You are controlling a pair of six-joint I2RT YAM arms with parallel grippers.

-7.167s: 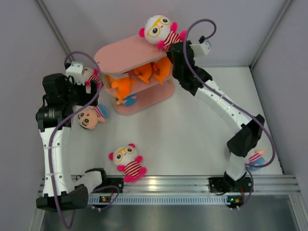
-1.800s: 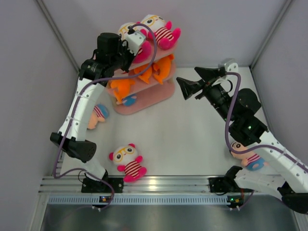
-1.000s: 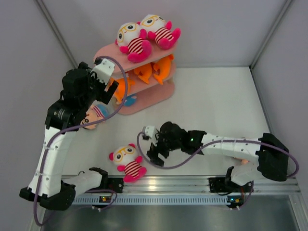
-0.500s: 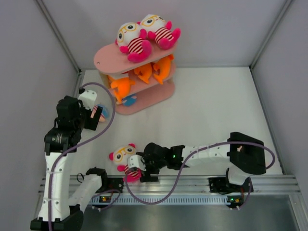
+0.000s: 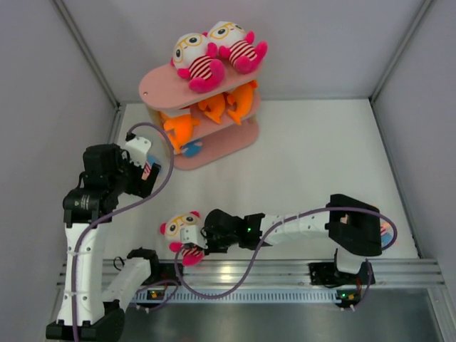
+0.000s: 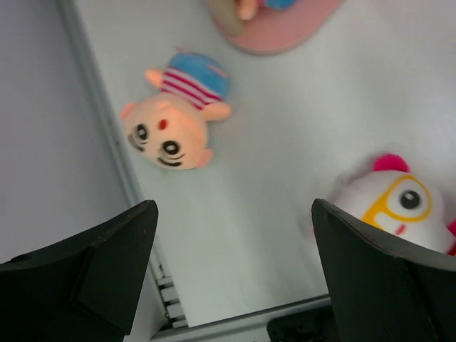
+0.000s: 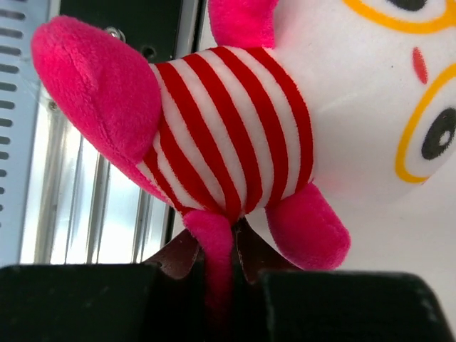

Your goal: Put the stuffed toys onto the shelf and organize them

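Note:
The pink shelf [image 5: 160,84] stands at the back. Two white-faced dolls [image 5: 194,55] lie on its top board and orange sharks [image 5: 182,127] on the middle one. My right gripper [image 5: 196,242] is shut on a pink limb of a third white-faced doll [image 5: 182,229] near the front rail; the wrist view shows the limb [image 7: 214,263] pinched under its red-striped body [image 7: 235,121]. My left gripper [image 5: 146,171] is open above a peach-faced striped doll [image 6: 174,117], which lies on the table left of the shelf base [image 6: 278,32].
Another peach-faced doll [image 5: 385,234] peeks out behind the right arm's base. A small blue toy [image 5: 189,149] lies on the shelf's bottom board. The left wall and its rail [image 6: 100,121] run close beside the peach-faced doll. The front rail [image 5: 271,271] is just in front of the held doll.
My right gripper has slid left and closed on the white-faced doll's limb, nudging the doll a little left. My left arm has swung down from the shelf to hover by the peach-faced doll.

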